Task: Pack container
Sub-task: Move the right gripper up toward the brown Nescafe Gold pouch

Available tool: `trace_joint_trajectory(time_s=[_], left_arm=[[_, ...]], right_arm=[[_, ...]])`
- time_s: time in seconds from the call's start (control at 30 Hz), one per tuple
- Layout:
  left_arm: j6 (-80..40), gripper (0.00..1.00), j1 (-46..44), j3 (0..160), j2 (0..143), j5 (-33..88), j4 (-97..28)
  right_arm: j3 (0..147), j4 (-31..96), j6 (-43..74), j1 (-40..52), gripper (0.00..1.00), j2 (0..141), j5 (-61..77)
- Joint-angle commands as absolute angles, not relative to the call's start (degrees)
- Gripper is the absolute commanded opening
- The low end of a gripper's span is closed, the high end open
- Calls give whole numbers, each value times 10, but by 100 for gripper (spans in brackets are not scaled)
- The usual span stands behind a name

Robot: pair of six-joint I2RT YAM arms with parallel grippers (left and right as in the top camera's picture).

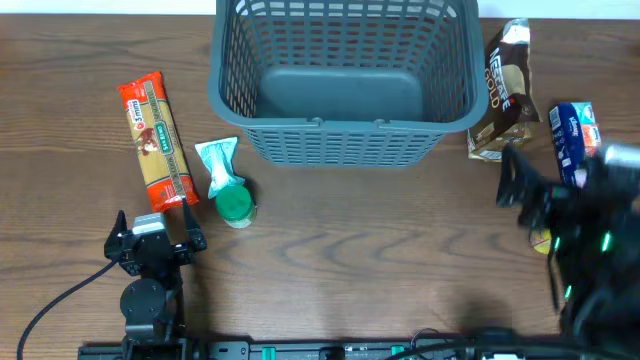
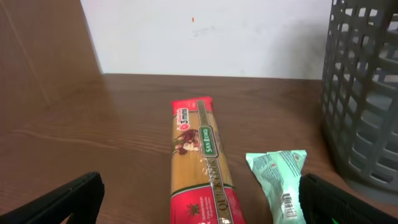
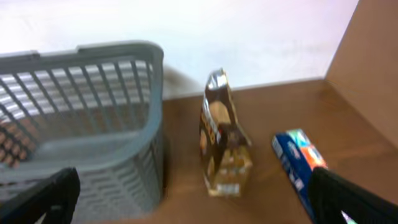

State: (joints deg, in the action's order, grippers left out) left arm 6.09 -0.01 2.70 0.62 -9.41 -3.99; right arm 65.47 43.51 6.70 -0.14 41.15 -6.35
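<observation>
Basket (image 1: 340,145) sits on the tabletop (image 1: 360,250), bottom bare: nothing packed yet. All the goods lie outside it.

Left tool (image 1: 153,228): fingers spread, empty. Pasta packet (image 1: 157,143) lies straight ahead of it, green pouch (image 1: 225,180) ahead to its right, basket further ahead-right.

Right tool (image 1: 515,182): fingers spread wide, holding nothing. Brown bag (image 1: 505,95) stands just ahead, basket ahead-left beside the bag, blue packet (image 1: 573,140) ahead-right.

Judgement: task at its start, with every item left to pick and place.
</observation>
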Motion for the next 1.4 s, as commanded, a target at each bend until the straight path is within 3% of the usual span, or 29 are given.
trace_joint_trajectory(time_s=[0.0,0.2,0.37,0.77,1.37], left_arm=[[66,99,3,10,2,-97,-48],[66,98,3,10,2,-97,-48],[66,98,3,10,2,-97,-48],[66,99,3,10,2,-97,-48],[66,98,3,10,2,-97,-48]], right_arm=[[791,505,40,-9,99,540,-64],[1054,655,39,-18,99,724,-46],[1141,660,21,-21,99,766,-103],[1178,682,51,-169,99,911,36],[1181,617,-23,-173,99,1040,46]])
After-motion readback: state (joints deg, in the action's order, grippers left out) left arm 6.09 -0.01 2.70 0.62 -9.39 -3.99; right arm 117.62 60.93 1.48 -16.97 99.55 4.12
